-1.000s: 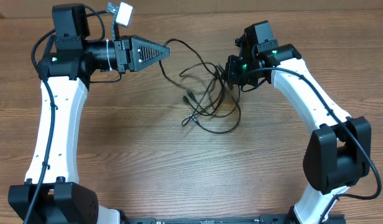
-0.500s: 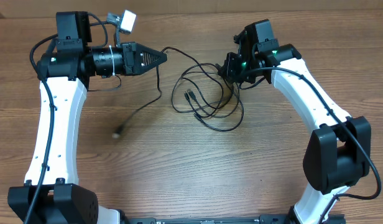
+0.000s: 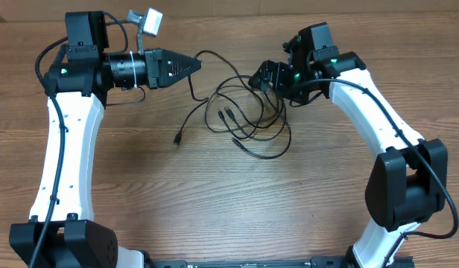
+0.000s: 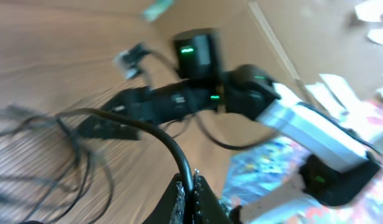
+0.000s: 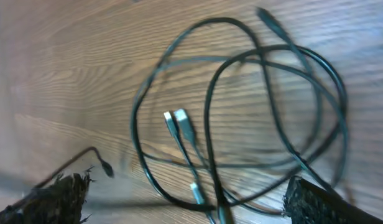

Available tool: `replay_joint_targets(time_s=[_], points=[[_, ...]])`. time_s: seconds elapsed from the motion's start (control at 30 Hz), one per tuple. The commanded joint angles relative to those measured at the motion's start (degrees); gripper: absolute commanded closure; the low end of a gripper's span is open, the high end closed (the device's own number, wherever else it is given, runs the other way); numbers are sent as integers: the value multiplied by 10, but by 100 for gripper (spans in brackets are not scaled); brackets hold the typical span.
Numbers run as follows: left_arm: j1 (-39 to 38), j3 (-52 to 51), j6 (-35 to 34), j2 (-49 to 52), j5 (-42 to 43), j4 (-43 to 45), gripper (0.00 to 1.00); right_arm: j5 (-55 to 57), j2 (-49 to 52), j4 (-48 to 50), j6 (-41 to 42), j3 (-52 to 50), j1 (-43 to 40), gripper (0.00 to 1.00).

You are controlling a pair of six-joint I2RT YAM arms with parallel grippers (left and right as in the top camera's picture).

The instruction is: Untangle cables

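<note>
Left gripper (image 3: 197,65) pressed together, pinching one of the cables (image 3: 248,125) | right gripper (image 3: 261,77) spread, empty, heap at its 6 o'clock | one plug (image 3: 177,138) lay free at heap's 9 o'clock | most loops looked tangled; work barely begun

Left arm (image 3: 69,141) stretched along the left side, left gripper (image 3: 192,65) pointed right, clamped on a cable (image 4: 155,129), right arm (image 3: 371,104) bent inward, right gripper (image 3: 261,77) spread wide.
</note>
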Motion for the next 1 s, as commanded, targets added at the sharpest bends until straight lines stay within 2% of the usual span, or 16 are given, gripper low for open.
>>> replay_joint_targets(time_s=[0.0,0.1,0.37,0.63,0.8,0.97], points=[[6,14,-5,-17,125,37,96,6,1,-14,-1,7,-19,0],[6,14,-46,-24,156,92,96,-15,1,-20,-17,7,-30,0],[6,14,-177,-68,156,273,96,-174,-15,-1,-151,8,-37,0],[6,14,-341,-93,156,440,96,-249,-63,85,-145,8,-38,0],[6,14,-450,-99,156,548,96,-270,-96,136,-113,8,-38,0],[6,14,-621,-99,156,758,96,-289,-127,182,-83,8,-38,0]])
